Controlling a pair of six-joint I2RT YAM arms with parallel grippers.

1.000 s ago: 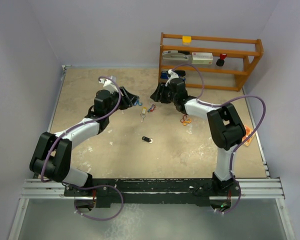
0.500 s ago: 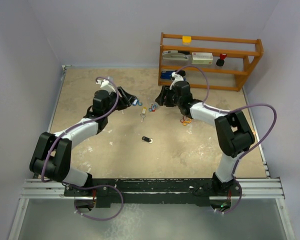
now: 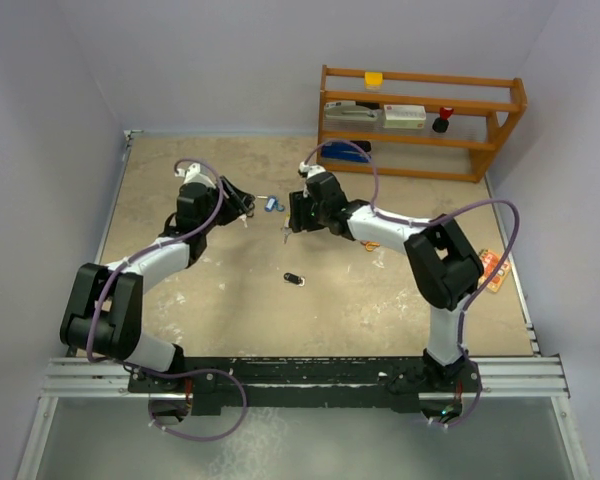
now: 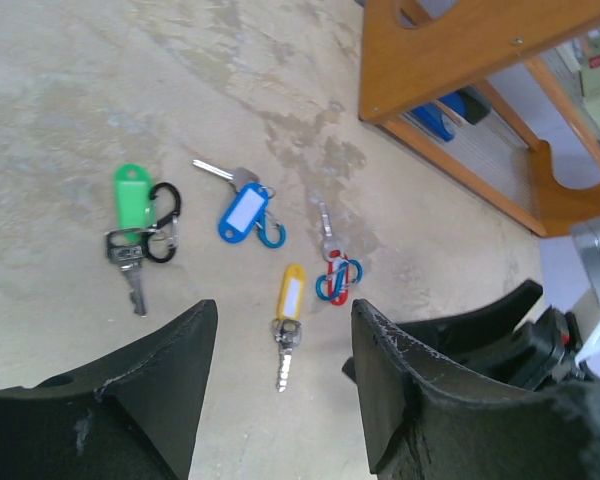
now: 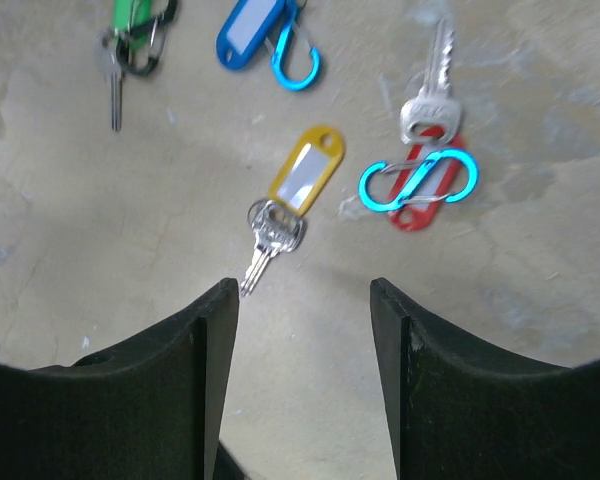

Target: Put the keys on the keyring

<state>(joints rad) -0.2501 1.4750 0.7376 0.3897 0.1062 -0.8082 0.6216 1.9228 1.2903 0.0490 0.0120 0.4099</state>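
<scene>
Both grippers are released and empty. The right gripper (image 5: 302, 300) hangs directly over the yellow-tagged key (image 5: 292, 195), and the left gripper (image 4: 283, 340) faces that key from the opposite side. The red-tagged key (image 5: 430, 150) lies just beside it; the blue-tagged key (image 4: 242, 212) and green-tagged key (image 4: 132, 200) lie near. Risk: 2 grippers working close together may collide, or the pads may skid a flat key away.

Room to pass over bare table (image 3: 230, 290) nearside of the keys (image 4: 288, 320); blocked just behind by wooden rack (image 4: 460, 45)
</scene>
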